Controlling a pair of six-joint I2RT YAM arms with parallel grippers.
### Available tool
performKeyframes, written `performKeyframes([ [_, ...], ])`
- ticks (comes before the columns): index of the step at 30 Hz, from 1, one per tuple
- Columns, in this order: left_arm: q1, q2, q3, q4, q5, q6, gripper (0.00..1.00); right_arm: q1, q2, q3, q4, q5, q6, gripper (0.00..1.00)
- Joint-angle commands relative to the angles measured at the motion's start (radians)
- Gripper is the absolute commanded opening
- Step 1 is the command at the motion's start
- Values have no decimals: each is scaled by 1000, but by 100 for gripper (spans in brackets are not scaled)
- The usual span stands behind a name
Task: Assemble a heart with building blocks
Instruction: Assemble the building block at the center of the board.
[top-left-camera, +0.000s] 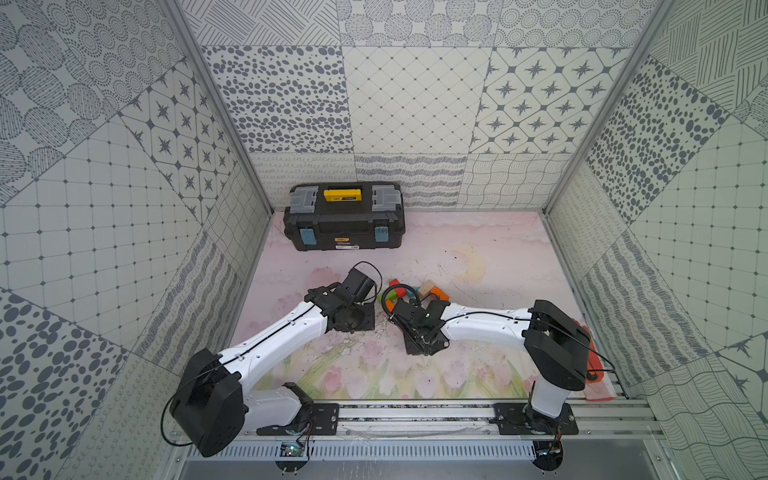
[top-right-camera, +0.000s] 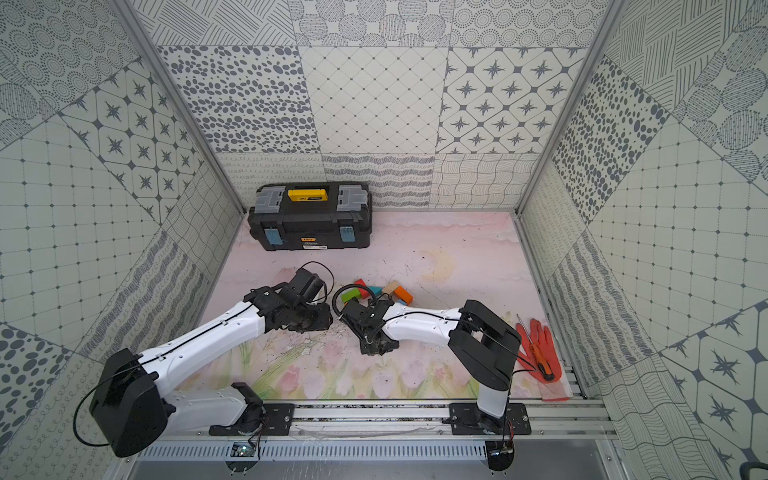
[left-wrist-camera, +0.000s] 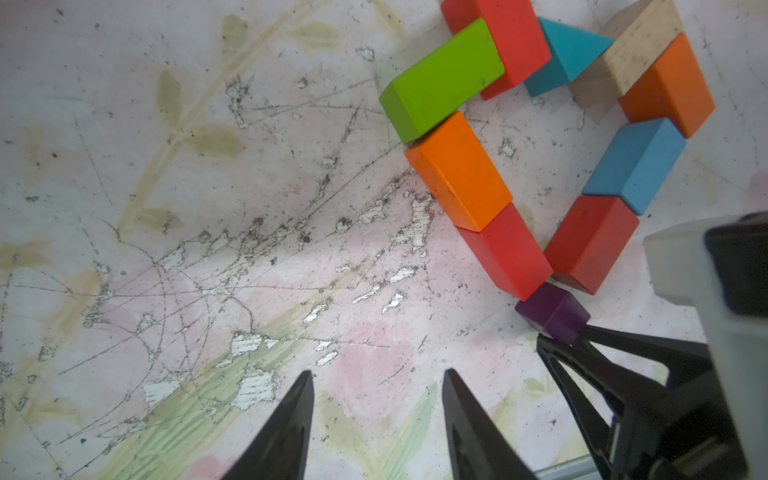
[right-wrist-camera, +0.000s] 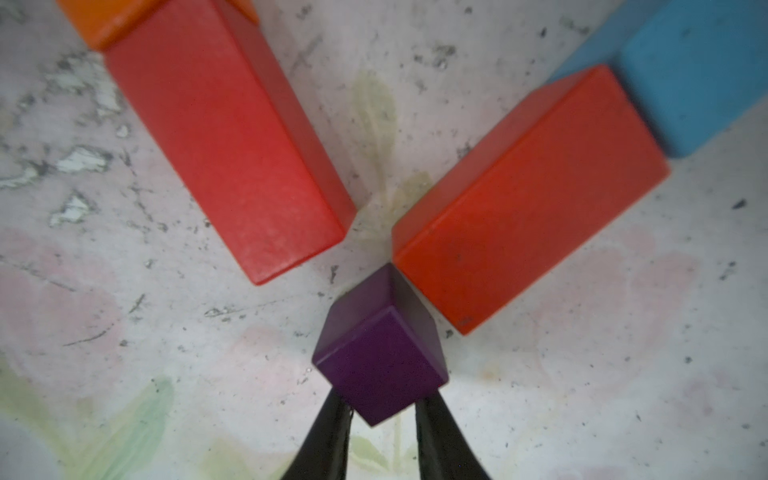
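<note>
grey-patterned wall panels (top-left-camera: 415, 104) close in a pale pink worktop (top-left-camera: 478, 249), printed with faded flowers and scratched through in patches. a black toolbox (top-left-camera: 344, 218) with a yellow handle sits at the back against the wall, well apart from the blocks. an orange glove (top-right-camera: 540, 353) lies at the worktop's edge near the right arm's elbow.

the heart (top-right-camera: 376, 290) lies near the middle of the worktop, just beyond the two wrists, which hide part of it in both top views. the left wrist view shows it whole: a hollow outline of ten building blocks (top-right-camera: 402, 295) laid end to end. the teal triangle (left-wrist-camera: 569, 54) sits in the notch between a red brick (left-wrist-camera: 515, 41) and a plain-wood brick (left-wrist-camera: 627, 54). down one side run a green brick (left-wrist-camera: 444, 79), an orange brick (left-wrist-camera: 459, 170) and a lower red brick (left-wrist-camera: 507, 249). down the other side run a second orange brick (left-wrist-camera: 669, 83), a blue brick (left-wrist-camera: 636, 166) and the other lower red brick (left-wrist-camera: 590, 243). the purple cube (left-wrist-camera: 552, 311) sits at the tip, one corner pointing into the gap between the ends of the two lower reds, close against them.

the right tool (right-wrist-camera: 384, 405) pinches the purple cube by its outer corner — one finger pressed to each side. the left tool (left-wrist-camera: 378, 372) hovers on the heart's left, its fingers spread, with only bare worktop between them.
</note>
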Motion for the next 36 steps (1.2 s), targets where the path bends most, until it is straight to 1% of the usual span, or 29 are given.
performKeyframes([
  [1,9,-5,-4,-13,2,13,50,-7,25,26,25,12,-10,29],
  [10,9,-3,-12,-8,4,13,50,-8,35,40,37,18,-30,29],
  [36,8,-6,-15,-10,14,13,50,-13,33,50,29,40,-24,31],
])
